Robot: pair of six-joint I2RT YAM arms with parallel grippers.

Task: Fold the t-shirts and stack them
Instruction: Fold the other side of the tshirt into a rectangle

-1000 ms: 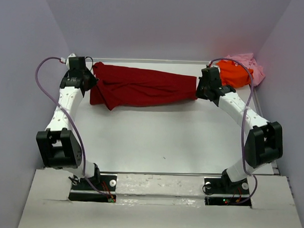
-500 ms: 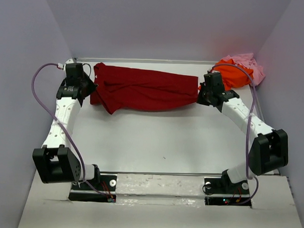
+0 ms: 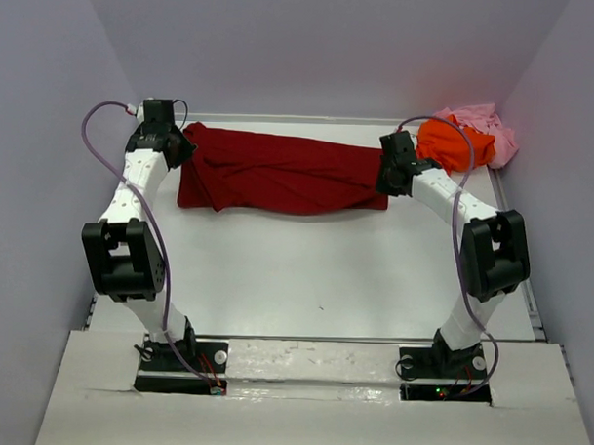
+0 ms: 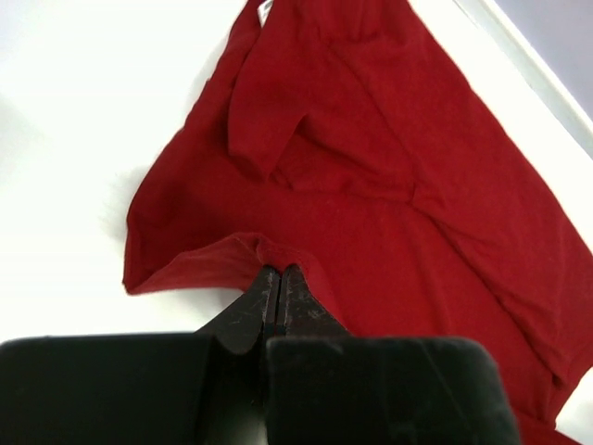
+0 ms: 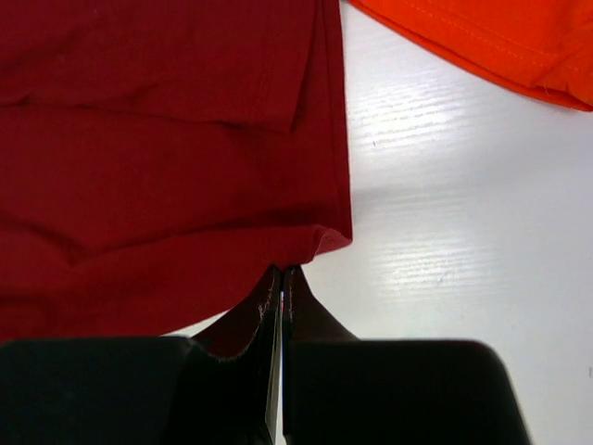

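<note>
Item: dark red shirt (image 3: 279, 173), rumpled across the far half of the table (image 3: 315, 272), long axis running left to right. You have it spanned between both claws.

Left end: left gripper (image 4: 280, 278) clenched on a bunched fold, with the cloth lying off to its right.

Right end: right gripper (image 5: 281, 278) clenched on the hem corner, with the cloth lying off to its left.

Also held in stock: orange shirt (image 3: 456, 145) and pink shirt (image 3: 491, 124), heaped in the far right corner, nearer your right arm.
</note>
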